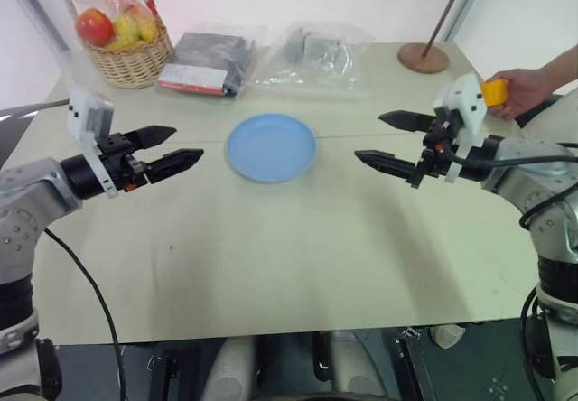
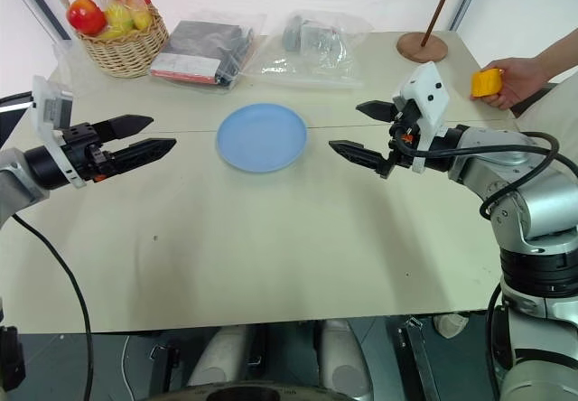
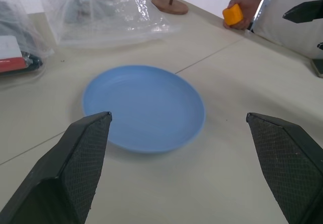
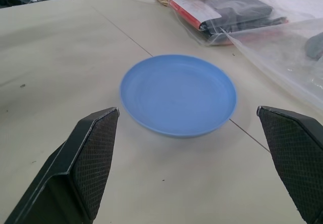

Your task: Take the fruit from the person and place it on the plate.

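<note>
Both grippers, left (image 2: pixel 155 135) and right (image 2: pixel 354 131), spread, flank empty plate (image 2: pixel 262 136); person's hand (image 2: pixel 515 79) holds fruit (image 2: pixel 487 82) at table (image 2: pixel 298 247) edge.

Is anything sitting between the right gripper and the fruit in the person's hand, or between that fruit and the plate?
Nothing visible does. The fruit is in the person's hand at the table's far right edge; bare tabletop separates it from the open right gripper and from the plate, which is empty.
</note>
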You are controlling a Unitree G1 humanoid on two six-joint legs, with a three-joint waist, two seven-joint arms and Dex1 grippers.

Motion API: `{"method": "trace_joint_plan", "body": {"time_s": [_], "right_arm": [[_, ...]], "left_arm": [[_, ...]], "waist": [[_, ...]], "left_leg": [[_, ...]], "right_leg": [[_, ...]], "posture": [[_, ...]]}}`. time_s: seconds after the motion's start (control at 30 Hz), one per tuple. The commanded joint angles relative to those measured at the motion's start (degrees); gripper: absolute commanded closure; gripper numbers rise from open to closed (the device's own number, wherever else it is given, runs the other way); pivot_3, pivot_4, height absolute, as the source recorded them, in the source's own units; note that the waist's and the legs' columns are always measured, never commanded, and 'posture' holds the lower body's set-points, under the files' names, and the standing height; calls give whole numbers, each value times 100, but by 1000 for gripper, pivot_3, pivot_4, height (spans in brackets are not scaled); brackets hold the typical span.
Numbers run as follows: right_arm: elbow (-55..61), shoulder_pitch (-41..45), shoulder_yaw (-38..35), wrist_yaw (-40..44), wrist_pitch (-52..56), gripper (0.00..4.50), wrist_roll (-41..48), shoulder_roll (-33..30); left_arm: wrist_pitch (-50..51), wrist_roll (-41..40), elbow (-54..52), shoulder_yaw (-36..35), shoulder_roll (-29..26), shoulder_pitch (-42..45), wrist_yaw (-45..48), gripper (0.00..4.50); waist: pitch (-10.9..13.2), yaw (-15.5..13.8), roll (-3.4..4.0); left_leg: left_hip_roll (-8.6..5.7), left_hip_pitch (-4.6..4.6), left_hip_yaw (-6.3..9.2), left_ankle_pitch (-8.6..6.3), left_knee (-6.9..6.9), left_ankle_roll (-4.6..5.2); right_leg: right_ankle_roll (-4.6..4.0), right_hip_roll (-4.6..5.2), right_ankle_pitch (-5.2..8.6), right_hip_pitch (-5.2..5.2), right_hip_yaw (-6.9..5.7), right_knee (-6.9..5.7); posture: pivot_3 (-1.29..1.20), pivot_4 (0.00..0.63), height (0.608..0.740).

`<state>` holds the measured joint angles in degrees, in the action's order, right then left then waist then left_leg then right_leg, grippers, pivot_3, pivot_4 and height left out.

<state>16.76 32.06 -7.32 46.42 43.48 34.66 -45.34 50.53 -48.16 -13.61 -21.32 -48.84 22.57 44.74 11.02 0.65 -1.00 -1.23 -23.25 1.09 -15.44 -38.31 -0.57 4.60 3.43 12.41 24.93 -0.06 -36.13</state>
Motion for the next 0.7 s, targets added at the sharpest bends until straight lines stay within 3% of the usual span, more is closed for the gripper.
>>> {"method": "trace_joint_plan", "body": {"time_s": [0.03, 0.7], "right_arm": [[202, 110, -133, -17, -24, 0, 63, -54], [267, -26, -205, -125, -57, 0, 83, -50]], "left_arm": [[-61, -32, -162, -145, -109, 14, -1, 25], [-72, -9, -152, -59, -77, 97, -25, 25]], "waist": [[0, 0, 0], [0, 0, 0]], "left_leg": [[0, 0, 0, 0, 0, 0], [0, 0, 0, 0, 0, 0]], "right_leg": [[0, -1, 0, 0, 0, 0], [0, -1, 0, 0, 0, 0]], "posture": [[0, 150, 740], [0, 150, 740]]}}
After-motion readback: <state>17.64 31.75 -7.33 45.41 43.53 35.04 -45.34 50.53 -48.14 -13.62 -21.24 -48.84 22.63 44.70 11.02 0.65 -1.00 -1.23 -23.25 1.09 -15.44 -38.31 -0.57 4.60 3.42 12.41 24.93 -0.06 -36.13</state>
